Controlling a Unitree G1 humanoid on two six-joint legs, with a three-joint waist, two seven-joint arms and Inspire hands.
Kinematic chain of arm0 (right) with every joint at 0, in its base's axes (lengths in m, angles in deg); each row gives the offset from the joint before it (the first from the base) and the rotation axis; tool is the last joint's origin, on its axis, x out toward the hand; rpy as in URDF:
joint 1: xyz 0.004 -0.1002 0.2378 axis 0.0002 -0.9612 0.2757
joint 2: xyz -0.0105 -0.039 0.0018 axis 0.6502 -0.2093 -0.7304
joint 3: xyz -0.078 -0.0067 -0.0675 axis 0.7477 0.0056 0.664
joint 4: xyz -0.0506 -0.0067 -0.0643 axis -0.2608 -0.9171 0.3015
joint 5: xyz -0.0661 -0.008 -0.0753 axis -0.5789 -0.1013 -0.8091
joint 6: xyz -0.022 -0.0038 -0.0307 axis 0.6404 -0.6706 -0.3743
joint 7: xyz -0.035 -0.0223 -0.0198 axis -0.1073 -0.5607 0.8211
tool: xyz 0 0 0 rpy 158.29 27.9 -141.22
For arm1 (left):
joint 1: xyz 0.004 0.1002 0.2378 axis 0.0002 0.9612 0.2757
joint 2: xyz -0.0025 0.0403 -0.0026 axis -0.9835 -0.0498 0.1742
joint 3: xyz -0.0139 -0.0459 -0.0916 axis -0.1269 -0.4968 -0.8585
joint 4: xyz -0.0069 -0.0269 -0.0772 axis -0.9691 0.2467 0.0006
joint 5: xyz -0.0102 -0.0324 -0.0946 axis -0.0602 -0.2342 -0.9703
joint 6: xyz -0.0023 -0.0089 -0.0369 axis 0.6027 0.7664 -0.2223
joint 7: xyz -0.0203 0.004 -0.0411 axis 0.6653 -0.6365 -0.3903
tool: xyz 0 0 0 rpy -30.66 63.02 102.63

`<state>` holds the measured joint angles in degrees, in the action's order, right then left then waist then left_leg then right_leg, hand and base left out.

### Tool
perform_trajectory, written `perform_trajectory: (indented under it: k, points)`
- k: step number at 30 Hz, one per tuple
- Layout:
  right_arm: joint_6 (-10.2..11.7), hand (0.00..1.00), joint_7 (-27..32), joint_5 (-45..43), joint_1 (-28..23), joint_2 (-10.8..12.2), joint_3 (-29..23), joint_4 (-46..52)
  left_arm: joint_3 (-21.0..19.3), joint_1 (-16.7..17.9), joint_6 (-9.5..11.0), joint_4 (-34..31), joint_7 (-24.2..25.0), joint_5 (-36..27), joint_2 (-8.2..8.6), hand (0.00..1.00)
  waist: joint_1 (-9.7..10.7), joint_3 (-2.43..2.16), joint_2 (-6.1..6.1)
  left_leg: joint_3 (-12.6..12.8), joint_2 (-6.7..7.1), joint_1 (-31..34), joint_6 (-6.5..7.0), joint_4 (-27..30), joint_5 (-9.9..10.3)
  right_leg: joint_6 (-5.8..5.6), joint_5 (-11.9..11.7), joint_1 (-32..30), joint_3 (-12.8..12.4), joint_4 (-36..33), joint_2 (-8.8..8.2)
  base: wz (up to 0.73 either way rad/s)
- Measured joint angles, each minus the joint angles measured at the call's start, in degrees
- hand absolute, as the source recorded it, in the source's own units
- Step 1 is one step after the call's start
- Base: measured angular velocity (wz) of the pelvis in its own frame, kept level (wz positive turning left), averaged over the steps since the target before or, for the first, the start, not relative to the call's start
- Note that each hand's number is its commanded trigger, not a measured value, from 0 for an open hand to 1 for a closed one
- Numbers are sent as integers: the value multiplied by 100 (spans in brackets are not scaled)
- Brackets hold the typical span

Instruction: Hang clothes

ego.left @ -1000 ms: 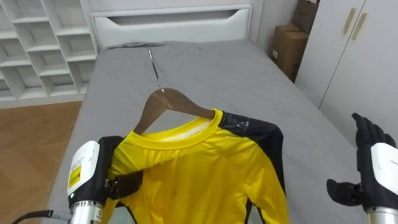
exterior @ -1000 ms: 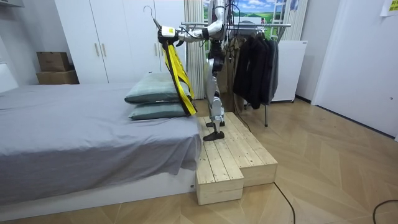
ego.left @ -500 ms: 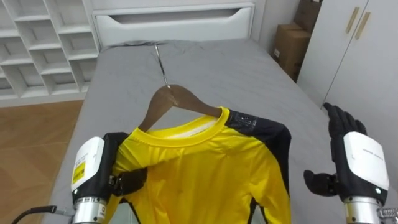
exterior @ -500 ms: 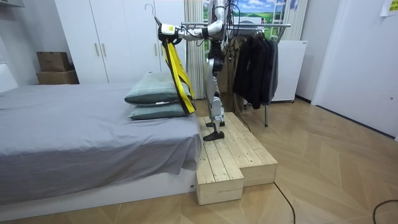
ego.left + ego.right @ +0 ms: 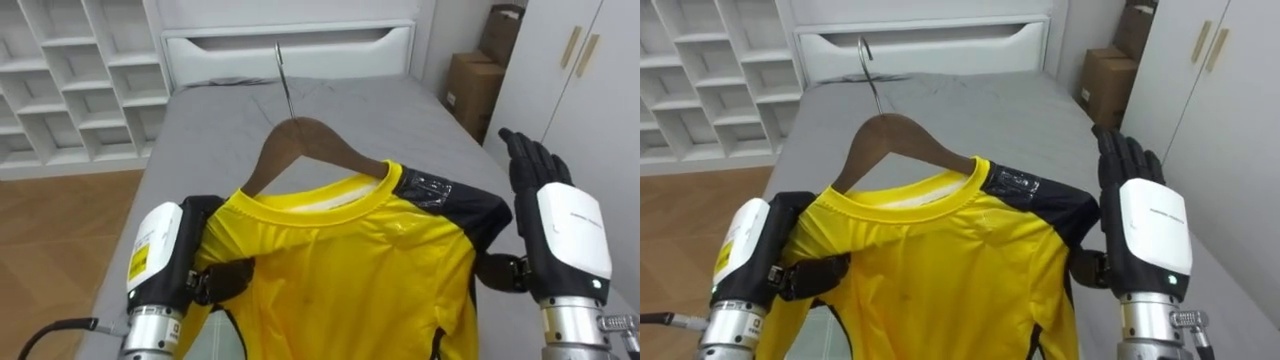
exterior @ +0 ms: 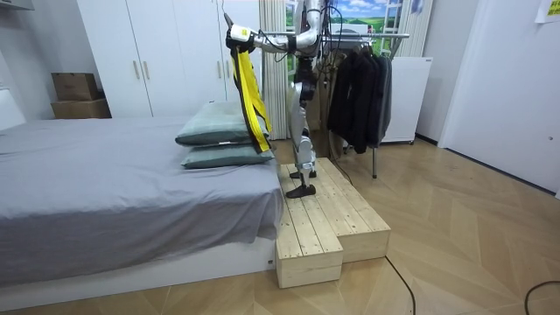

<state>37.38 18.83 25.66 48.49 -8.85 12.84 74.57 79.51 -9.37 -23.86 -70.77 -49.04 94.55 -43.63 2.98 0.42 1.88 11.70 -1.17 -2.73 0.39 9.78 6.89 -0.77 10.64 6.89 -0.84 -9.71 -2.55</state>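
Observation:
A yellow shirt [image 5: 340,270] with black shoulders hangs on a wooden hanger [image 5: 310,140] whose metal hook [image 5: 285,65] points up. My left hand [image 5: 170,265] is at the shirt's left shoulder, its fingers [image 5: 225,280] curled on the cloth and the hanger's end. My right hand [image 5: 560,235] stands at the black right shoulder [image 5: 450,195] with straight fingers pointing up and the thumb against the sleeve. In the room view I stand on a wooden platform [image 6: 324,219] with both arms raised and the shirt [image 6: 248,96] held high over the bed's end.
The grey bed [image 5: 400,120] lies below and ahead, with a white headboard [image 5: 290,45]. White shelves [image 5: 60,80] stand at the left, cardboard boxes [image 5: 480,85] and a wardrobe [image 5: 590,80] at the right. Behind me is a rack of dark clothes [image 6: 359,87]; two pillows [image 6: 219,140] lie beside the platform.
My right hand has come in from the right to the shirt's black shoulder. The shirt and hanger have risen, as the room view shows. My left hand keeps its hold.

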Motion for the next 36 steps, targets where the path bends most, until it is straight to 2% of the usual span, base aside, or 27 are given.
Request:
perform_trajectory:
  k: [1, 2, 12, 16, 20, 24, 28, 31, 36]
  points:
    - [0, 0, 0, -8, 10, -1, 4, 0, 0, -3, 0, -39, 0, 2, 11, 100, -19, 33, 9, 3, 0, 21, 0, 4, 0, 0, 1, -26, -3, 4, 1, 0]
    - [-1, 0, 1, -11, 36, -2, 17, 0, 1, -3, 0, -68, -1, 6, 27, 100, -32, 37, 12, 10, 0, 66, 1, 6, -1, 0, 1, -90, -10, 2, 1, 0]
    - [-20, 0, 7, 6, 223, -92, 264, -1, 46, -4, -8, -73, -18, -1, 30, 100, -51, 31, 40, 23, 0, 122, -9, -2, 4, -2, 2, -128, -9, 6, -2, 0]
    - [-68, 0, 3, 29, 252, -275, 428, -2, 48, -23, -50, -81, -8, 50, 25, 100, -128, 27, 37, 56, -19, 165, -30, -3, 18, -3, 2, -190, 31, -6, 6, -4]
    - [-79, 0, 3, 17, 295, -315, 475, -1, 50, -25, -92, -133, -4, 74, 24, 100, -183, 25, 36, 44, -22, 190, -31, -2, 19, -3, 2, -208, 85, -7, 4, 1]
    - [-236, 0, -33, -56, 312, -332, 761, -1, 68, -25, -195, -137, 72, 165, -43, 100, -186, -5, 58, 44, -23, 169, -31, -2, 19, -3, 2, -194, 82, -13, 3, 0]
    - [-449, 0, -210, -55, 322, -342, 985, -13, 168, -27, -400, -139, 195, 262, -90, 100, -188, -28, 93, 29, -21, 145, -31, -3, 18, -3, 2, -167, 92, -26, 1, 0]
    - [-570, 0, -317, -181, 350, -362, 1155, -94, 245, -27, -544, -140, 292, 412, -80, 100, -196, -24, 130, -5, -21, 118, -30, -2, 18, -3, 2, -131, 111, -26, 1, 0]
    - [-694, 0, -468, -644, 584, -368, 1305, -459, 281, -55, -651, -150, 440, 672, -31, 100, -204, -8, 183, -75, -13, 209, -28, 8, 17, -2, 2, -188, 157, -5, 2, 6]
